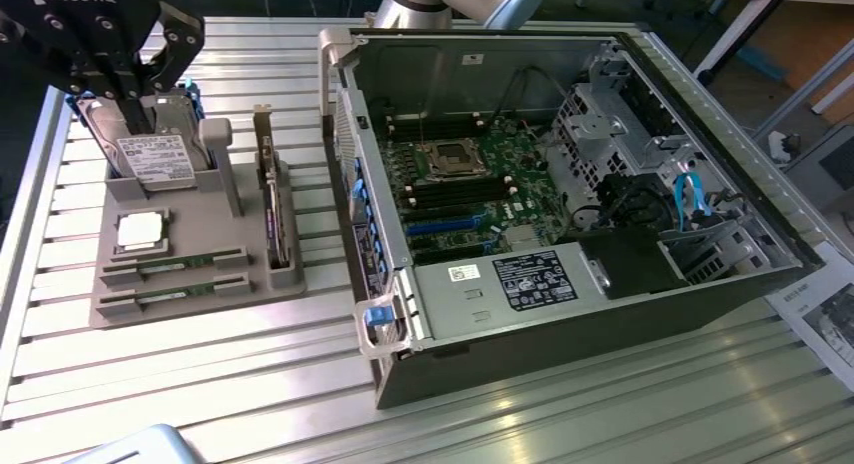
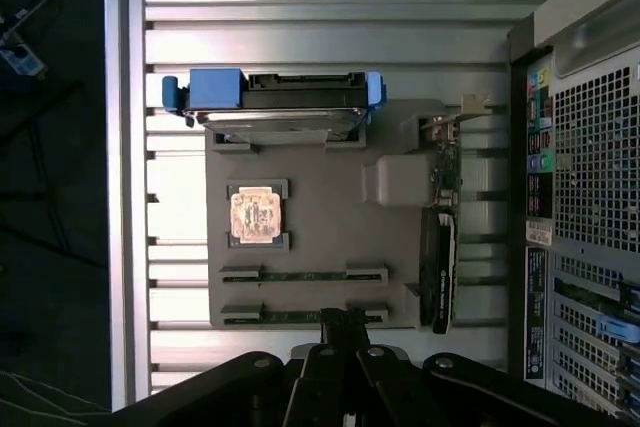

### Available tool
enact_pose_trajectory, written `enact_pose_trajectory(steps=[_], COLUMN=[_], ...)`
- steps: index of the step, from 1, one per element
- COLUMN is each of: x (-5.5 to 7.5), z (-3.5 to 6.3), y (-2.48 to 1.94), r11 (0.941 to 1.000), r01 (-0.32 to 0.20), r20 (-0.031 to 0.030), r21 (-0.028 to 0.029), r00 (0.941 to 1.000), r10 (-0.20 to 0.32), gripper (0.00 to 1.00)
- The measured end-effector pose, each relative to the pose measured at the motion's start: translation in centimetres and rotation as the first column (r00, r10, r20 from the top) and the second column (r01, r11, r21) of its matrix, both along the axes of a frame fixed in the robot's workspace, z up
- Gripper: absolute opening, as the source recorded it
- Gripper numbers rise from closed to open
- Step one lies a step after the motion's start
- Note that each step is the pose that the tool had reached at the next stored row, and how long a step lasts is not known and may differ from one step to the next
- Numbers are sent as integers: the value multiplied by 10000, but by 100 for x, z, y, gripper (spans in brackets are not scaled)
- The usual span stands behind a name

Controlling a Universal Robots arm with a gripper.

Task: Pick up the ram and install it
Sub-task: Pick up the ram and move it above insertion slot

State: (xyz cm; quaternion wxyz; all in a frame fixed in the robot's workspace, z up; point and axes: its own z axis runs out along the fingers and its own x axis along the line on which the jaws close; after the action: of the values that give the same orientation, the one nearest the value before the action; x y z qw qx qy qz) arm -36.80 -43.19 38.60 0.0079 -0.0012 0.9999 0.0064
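Two ram sticks, thin green boards, lie in slots of a grey holder (image 1: 200,314): one ram stick (image 1: 174,265) (image 2: 303,275) and a second ram stick (image 1: 171,294) (image 2: 300,314) beside it. My black gripper (image 1: 131,102) hangs high over the holder, on the sticks' side of the hard drive (image 1: 154,154), well apart from both sticks. In the wrist view the gripper (image 2: 344,321) has its fingers together, shut on nothing, with the tips in line with the second stick. The open computer case (image 1: 694,314) lies at the exterior view's right, its motherboard (image 1: 461,189) exposed.
The holder also carries a square silver CPU (image 1: 140,231) (image 2: 255,215) and an upright dark expansion card (image 1: 274,209) (image 2: 437,267). The hard drive (image 2: 275,107) has blue end caps. The slatted metal table (image 1: 200,384) ends close to the holder at the exterior view's left.
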Motion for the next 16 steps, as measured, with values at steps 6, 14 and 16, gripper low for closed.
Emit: enact_pose_trajectory(steps=[6, 14, 16], x=[0, 0, 0], z=[0, 0, -1], y=[-7, -11, -11], r11=[9979, 9823, 9774], r01=[-652, -1872, -2114], r20=[0, 0, 0], r21=[0, 0, 0], r00=[9979, 9823, 9774], r10=[652, 1872, 2114], gripper=[10, 10, 10])
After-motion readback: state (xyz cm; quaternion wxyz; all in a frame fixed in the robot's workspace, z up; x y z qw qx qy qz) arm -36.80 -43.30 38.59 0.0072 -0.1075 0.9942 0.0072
